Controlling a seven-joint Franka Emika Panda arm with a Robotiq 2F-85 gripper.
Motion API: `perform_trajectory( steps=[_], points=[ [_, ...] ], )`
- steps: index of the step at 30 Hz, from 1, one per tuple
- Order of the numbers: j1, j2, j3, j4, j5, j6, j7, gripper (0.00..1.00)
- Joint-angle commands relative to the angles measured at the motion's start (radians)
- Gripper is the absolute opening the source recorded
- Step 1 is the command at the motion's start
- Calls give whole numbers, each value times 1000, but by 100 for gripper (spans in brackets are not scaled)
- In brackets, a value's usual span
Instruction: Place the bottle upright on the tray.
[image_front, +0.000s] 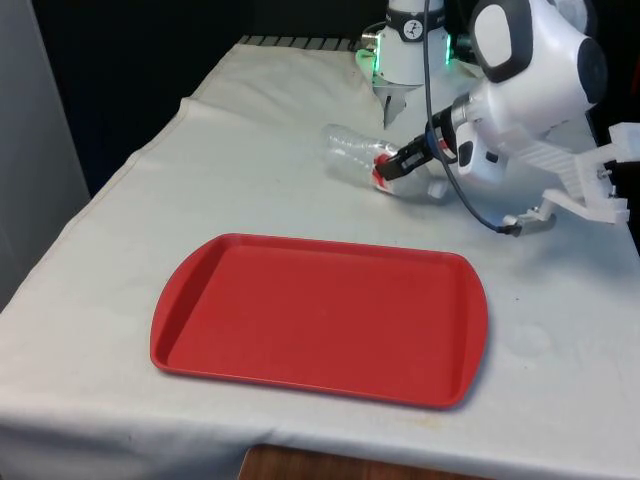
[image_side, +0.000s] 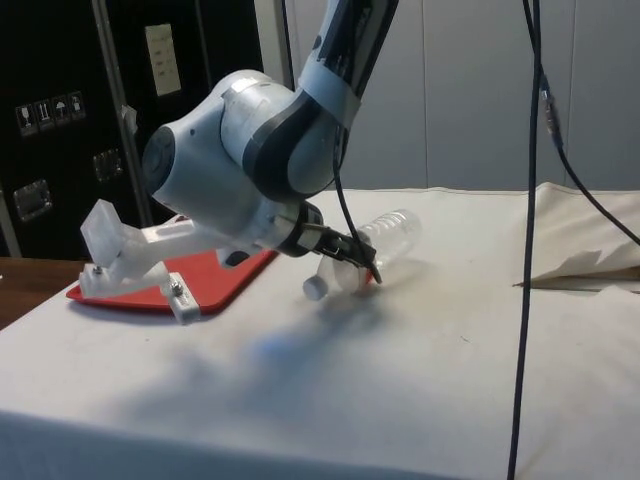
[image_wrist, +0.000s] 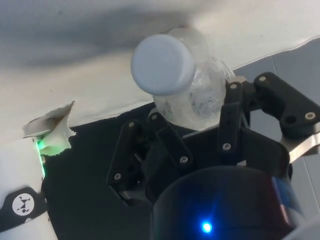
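The gripper pinches the clear bottle around its middle. The bottle lies almost flat over the cloth (cap toward the arm), its long axis horizontal; the red tray waits beyond, nearer the front camera.

The white-clothed table carries 1 red tray and, beyond it, 1 clear bottle on its side.

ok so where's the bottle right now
The bottle lies tilted on the white cloth beyond the red tray's far edge, toward the front view's right, with the gripper closed around its middle.
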Motion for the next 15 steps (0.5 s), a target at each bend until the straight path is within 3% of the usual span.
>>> perform_trajectory(
  steps=[1, 15],
  points=[
    [-1, -12, 2, -1, 6, -8, -5, 0],
    [-2, -73, 11, -2, 19, -67, -23, 0]
  ],
)
